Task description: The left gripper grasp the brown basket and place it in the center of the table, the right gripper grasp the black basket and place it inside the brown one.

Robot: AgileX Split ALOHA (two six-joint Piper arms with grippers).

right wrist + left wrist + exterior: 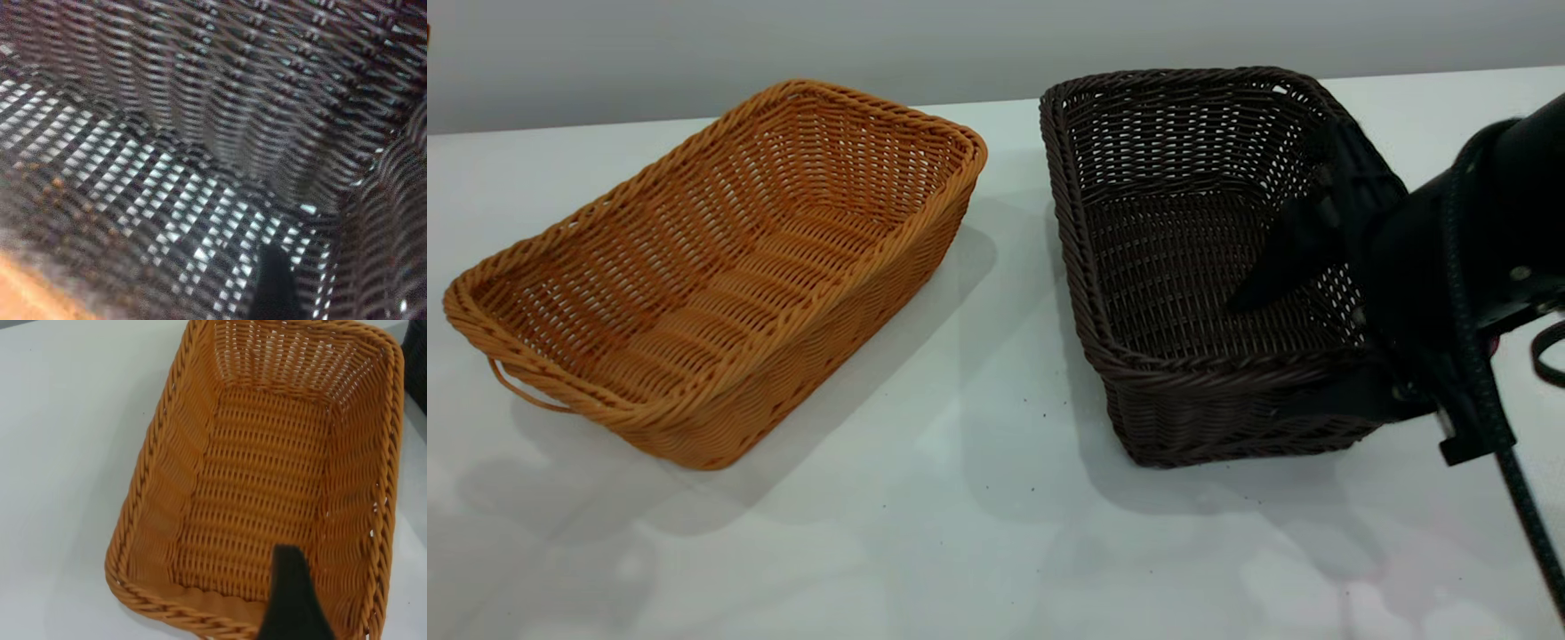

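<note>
The brown basket (pixel 720 267) sits on the left half of the table (pixel 978 533), not at its middle. It lies at an angle: its long axis runs from the near left, where a small loop handle (pixel 516 391) sticks out of its short end, toward the far middle of the table. It rests flat on its base, open side up, with nothing inside it.

The black basket (pixel 1192 267) stands just beside it on the right half of the table, with a strip of bare white surface between the two. Its long axis runs almost straight from the near edge toward the far edge, leaning only slightly left at the far end. It also sits upright on its base.

The right gripper (pixel 1325 311) reaches in from the right edge over the black basket's right long wall. One dark finger (pixel 1294 249) hangs inside the basket above its woven floor, and another dark part lies outside the near short wall near the front right corner, so the jaws stand apart astride the wall; whether they press on it cannot be told. The right wrist view looks into the dark weave at close range.

The left gripper is out of the exterior view. In the left wrist view, only one dark fingertip (pixel 293 600) shows above the near end of the brown basket (pixel 267 480), so its jaw state cannot be told.
</note>
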